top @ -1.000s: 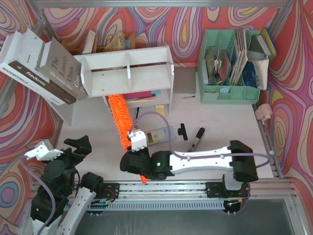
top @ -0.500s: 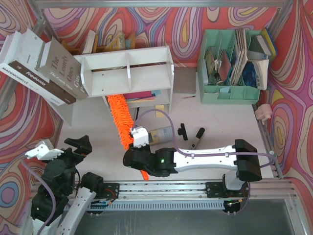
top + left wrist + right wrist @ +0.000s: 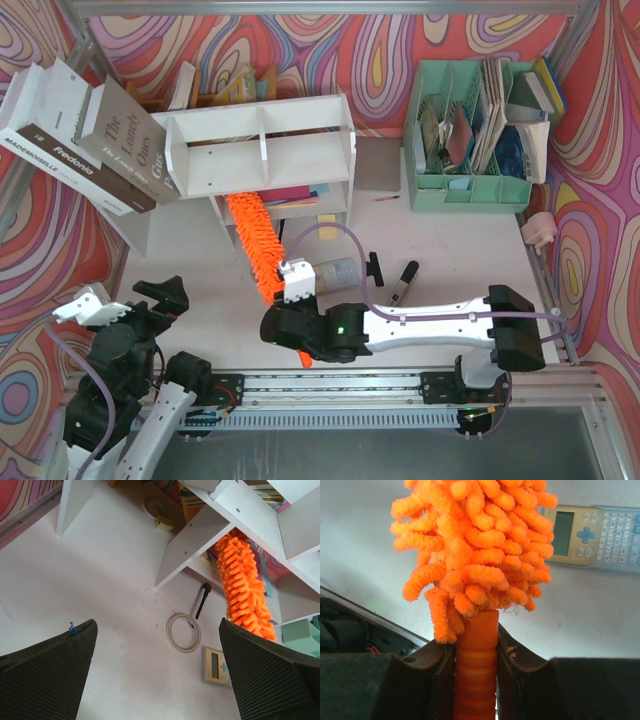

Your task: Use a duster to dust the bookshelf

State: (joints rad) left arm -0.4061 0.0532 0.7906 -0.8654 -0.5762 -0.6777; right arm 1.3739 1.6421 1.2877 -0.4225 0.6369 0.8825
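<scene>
At the back of the white desk stands the white two-tier wooden bookshelf with vertical dividers. The long, bright orange fluffy duster slants from the near side up into the shelf's lower tier, where its tip sits under the middle board. The right gripper is clamped on the duster's thin orange handle just below the fluff. The left gripper hangs near the desk's left edge, spread wide and holding nothing. A pale yellow calculator lies just beside the duster.
</scene>
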